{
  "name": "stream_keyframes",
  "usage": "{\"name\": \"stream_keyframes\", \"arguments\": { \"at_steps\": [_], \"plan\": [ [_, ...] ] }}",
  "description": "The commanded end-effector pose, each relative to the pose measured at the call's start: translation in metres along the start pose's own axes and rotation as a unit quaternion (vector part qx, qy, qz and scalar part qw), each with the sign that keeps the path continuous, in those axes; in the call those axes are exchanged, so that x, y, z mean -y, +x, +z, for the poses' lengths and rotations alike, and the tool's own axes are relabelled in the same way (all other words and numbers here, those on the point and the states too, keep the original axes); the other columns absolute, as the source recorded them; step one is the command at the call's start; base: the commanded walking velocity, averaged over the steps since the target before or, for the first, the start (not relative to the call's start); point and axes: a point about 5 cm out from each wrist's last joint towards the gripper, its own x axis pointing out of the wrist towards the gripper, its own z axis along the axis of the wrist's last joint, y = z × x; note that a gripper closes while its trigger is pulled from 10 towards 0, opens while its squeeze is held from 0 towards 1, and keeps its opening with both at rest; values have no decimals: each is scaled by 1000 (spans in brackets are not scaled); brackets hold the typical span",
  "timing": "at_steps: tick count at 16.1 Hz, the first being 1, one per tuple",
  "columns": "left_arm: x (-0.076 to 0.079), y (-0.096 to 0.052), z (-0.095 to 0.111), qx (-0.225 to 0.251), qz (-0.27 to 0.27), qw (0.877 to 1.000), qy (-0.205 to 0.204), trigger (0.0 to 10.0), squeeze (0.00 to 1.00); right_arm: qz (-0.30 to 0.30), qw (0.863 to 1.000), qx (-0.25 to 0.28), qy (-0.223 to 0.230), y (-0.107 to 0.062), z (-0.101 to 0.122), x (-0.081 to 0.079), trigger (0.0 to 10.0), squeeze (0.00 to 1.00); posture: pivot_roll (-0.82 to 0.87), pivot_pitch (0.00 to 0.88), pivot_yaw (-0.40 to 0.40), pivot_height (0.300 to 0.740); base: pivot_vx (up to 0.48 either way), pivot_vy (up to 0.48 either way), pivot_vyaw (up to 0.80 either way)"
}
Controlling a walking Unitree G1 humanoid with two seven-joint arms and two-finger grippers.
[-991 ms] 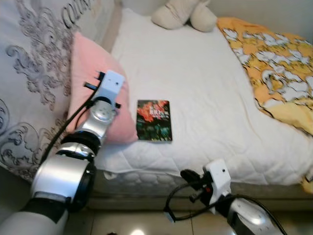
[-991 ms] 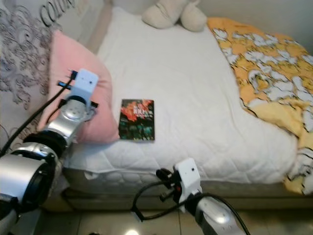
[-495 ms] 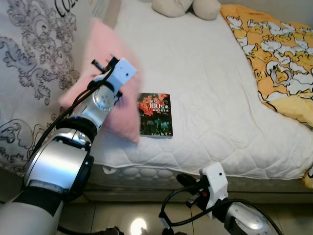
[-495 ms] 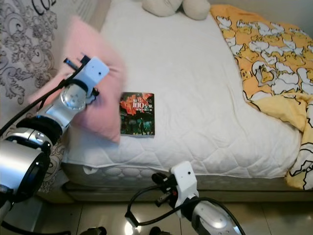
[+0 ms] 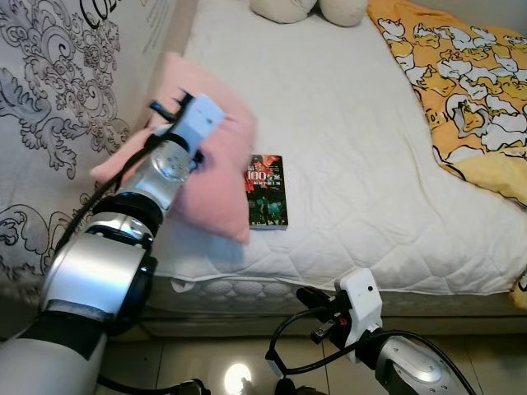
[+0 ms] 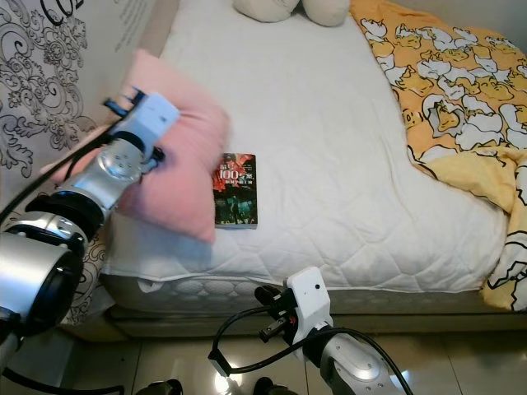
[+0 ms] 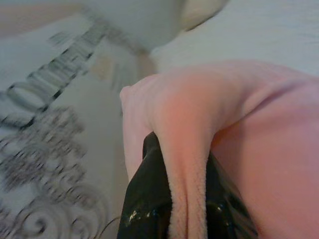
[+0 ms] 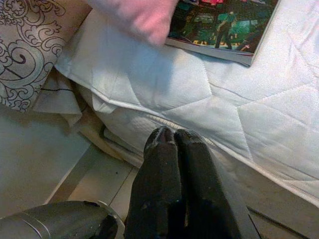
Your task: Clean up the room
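Left gripper (image 7: pixel 187 199): its black fingers (image 7: pixel 144 209) are clamped on a fold of the pink pillow (image 5: pixel 210 177), one on each side of the fleece. The pillow is raised off the mattress (image 5: pixel 329 123) at the left side of the bed, blurred, and overlaps the left edge of the book (image 5: pixel 267 192).

Right gripper (image 8: pixel 174 149): fingers pressed together with nothing between them, held low in front of the bed, pointing at the quilted mattress edge just below the book's near edge.

Book: dark cover with red and green artwork, lying flat on the white quilted mattress near its front edge. The figure "100" is legible in white on the cover; the smaller characters beside it cannot be read.

Left of the bed hangs a pale patterned fabric (image 5: pixel 58 90) with black scrollwork. Large black lettering runs along its top; only partial letters show, possibly "CO", not readable as a word.

On the right side of the bed lies an orange blanket (image 5: pixel 461 74) printed with white cartoon figures. A cream plush toy (image 5: pixel 309 8) sits at the far end of the mattress. Tiled floor (image 5: pixel 214 370) below the bed shows a light reflection.
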Motion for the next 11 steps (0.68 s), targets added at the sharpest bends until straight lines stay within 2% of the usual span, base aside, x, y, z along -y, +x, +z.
{"name": "stream_keyframes", "arguments": {
  "at_steps": [1, 3, 7, 9, 10, 11],
  "plan": [
    [-18, 5, 14, 18, 44, 999, -13, 10000, 0, -10, 1000, -13, 5, -4, -6, 3, 10000, 0, -34, 210, -84, 740, 0, 0, 0],
    [-31, 6, 13, 21, 69, 997, 2, 10000, 0, -10, 1000, -14, 5, -4, -6, 3, 10000, 0, -26, 210, -84, 740, 0, 0, 0],
    [-22, -2, -19, -23, 48, 998, 42, 10000, 0, -4, 1000, -21, 6, -4, -9, 1, 10000, 0, -31, 221, -93, 740, 0, 0, 0],
    [-16, -4, -23, -18, 25, 998, 60, 10000, 0, -3, 1000, -24, 4, -6, -9, 1, 10000, 0, -43, 223, -97, 740, 0, 0, 0],
    [-14, -4, -21, -8, 14, 997, 77, 10000, 0, -4, 1000, -26, 3, -8, -10, 1, 10000, 0, -47, 222, -99, 740, 0, 0, 0],
    [-14, -3, -18, -5, 9, 997, 77, 10000, 0, -5, 1000, -27, 3, -9, -10, 2, 10000, 0, -50, 222, -98, 740, 0, 0, 0]
  ]
}}
